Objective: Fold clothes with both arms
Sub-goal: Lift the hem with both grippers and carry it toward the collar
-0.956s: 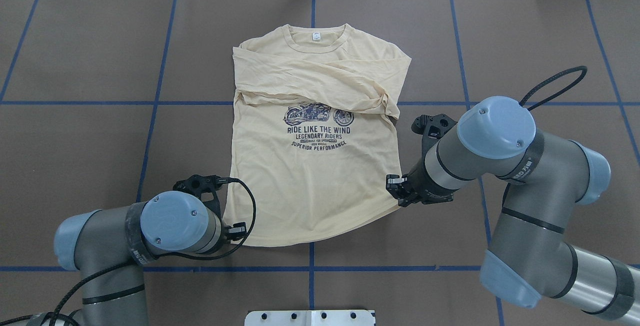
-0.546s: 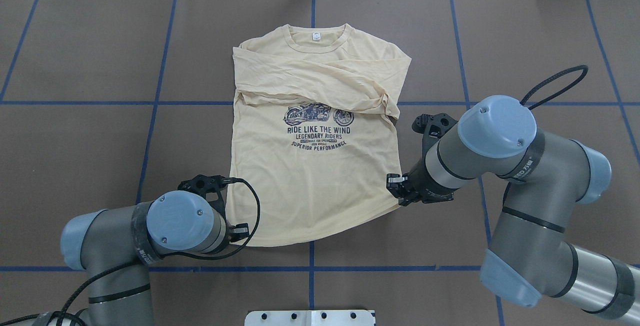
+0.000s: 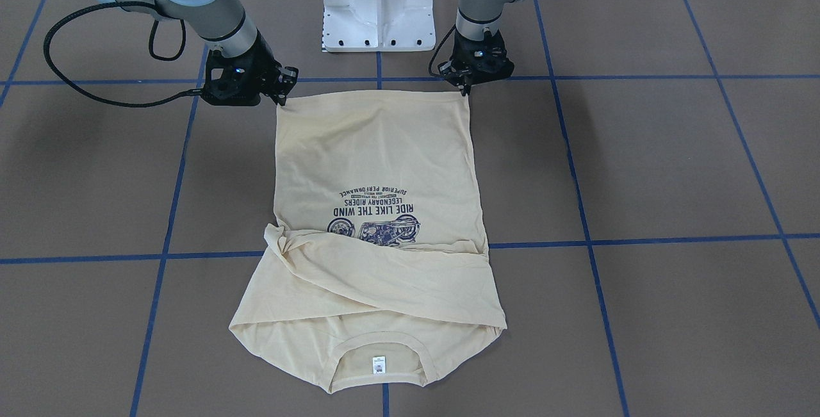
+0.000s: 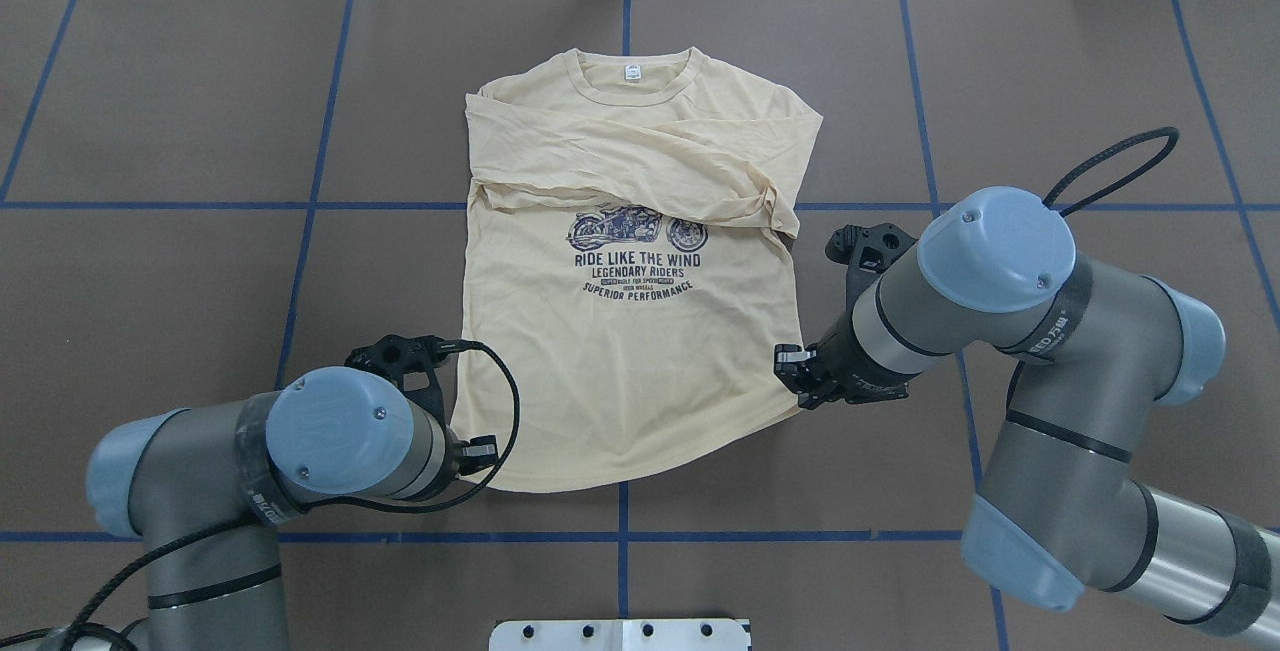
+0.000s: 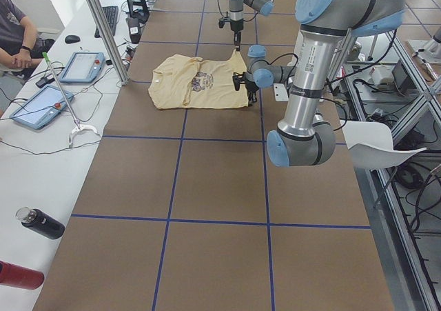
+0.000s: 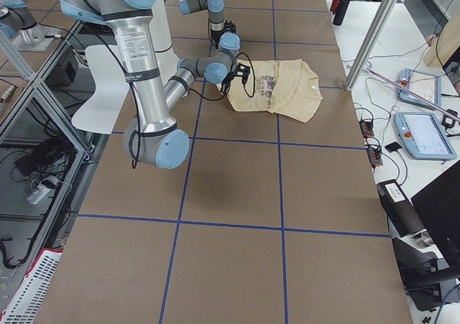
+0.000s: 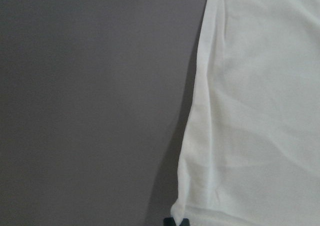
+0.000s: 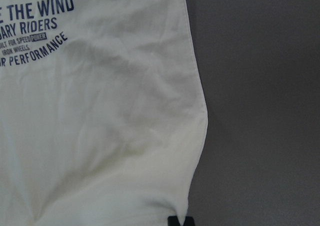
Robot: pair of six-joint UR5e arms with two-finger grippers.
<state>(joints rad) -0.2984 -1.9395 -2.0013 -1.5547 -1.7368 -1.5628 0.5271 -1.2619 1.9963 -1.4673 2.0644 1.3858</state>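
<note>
Left jaws: pinched together on the near left hem corner of the shirt [image 4: 630,361]. In the left wrist view the two dark fingertips [image 7: 170,222] sit close together right at the cloth's corner.
Right jaws: also closed, gripping the near right hem corner. The dark fingertips [image 8: 172,221] meet at the shirt's edge in the right wrist view.
Hem: held low over the counter [image 4: 150,281] between the two grips. Its right corner lies a little farther from the robot than the left.
Shirt: pale cream-yellow and spread flat near the middle of the counter. The collar points away from the robot and the hem toward it.
Print: a dark motorcycle picture and lettering [image 4: 637,256], face up on the chest.
Sleeves: folded across the upper chest [image 4: 640,161], covering the top of the print and bunched toward the robot's right.
Neck label: small and white [image 4: 631,72], inside the collar.
Left arm: its wrist [image 4: 340,436] is bent in beside the shirt's left edge.
Right arm: its wrist [image 4: 990,251] reaches in from the right side.
Counter: brown, with a grid of blue tape lines.
</note>
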